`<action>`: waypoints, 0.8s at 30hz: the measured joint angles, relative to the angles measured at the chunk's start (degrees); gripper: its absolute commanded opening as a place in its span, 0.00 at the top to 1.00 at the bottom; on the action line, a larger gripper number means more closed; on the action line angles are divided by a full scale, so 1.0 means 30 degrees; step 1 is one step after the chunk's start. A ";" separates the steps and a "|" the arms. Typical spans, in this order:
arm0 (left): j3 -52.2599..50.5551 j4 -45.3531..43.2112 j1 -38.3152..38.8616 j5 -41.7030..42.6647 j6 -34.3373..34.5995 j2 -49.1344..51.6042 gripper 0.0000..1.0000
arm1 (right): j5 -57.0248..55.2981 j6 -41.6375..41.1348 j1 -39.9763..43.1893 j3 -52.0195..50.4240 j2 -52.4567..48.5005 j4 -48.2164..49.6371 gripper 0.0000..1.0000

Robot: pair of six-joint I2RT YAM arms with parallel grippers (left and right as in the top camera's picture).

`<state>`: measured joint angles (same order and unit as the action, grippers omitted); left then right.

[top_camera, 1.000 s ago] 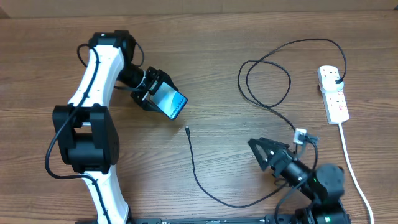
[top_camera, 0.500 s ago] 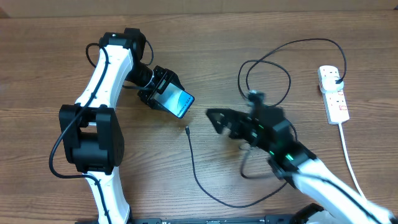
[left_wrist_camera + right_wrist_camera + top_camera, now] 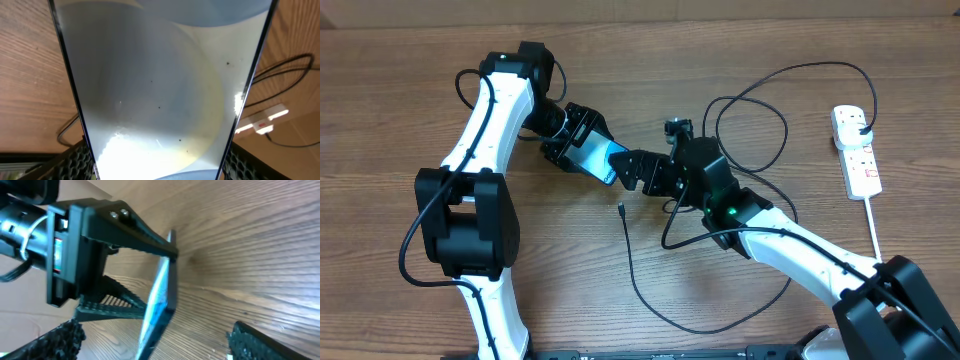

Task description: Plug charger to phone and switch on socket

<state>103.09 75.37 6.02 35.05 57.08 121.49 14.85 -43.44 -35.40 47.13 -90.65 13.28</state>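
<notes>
Blocked left of centre by the phone (image 3: 608, 165), held tilted in the left gripper (image 3: 588, 152), and by the right gripper (image 3: 628, 172) just beside its lower end, fingers spread wide. Crossed below by the charger (image 3: 632, 270), with its connector tip (image 3: 621, 208) near the right gripper. Barred at middle right by the cable loop and the right arm (image 3: 790, 245). Passable over bare table (image 3: 400, 60) at far left, along the far edge, and between the loop and the power strip (image 3: 857, 150). Fenced at the right edge by the white cord (image 3: 882, 255).
</notes>
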 measured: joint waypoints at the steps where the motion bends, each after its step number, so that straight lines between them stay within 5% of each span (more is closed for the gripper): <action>1: 0.0000 -0.0146 0.0000 -0.0015 0.0066 0.0000 0.95 | 0.0066 0.0000 0.0000 0.0000 -0.0117 0.0102 0.10; 24: 0.0000 -0.0801 0.0000 -0.0073 0.0510 0.0000 0.95 | 0.0262 -0.0029 -0.0503 0.2790 -0.4269 0.1712 0.31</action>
<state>103.09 72.97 6.02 34.83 58.61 121.49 15.64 -43.53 -36.91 55.51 -103.46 18.41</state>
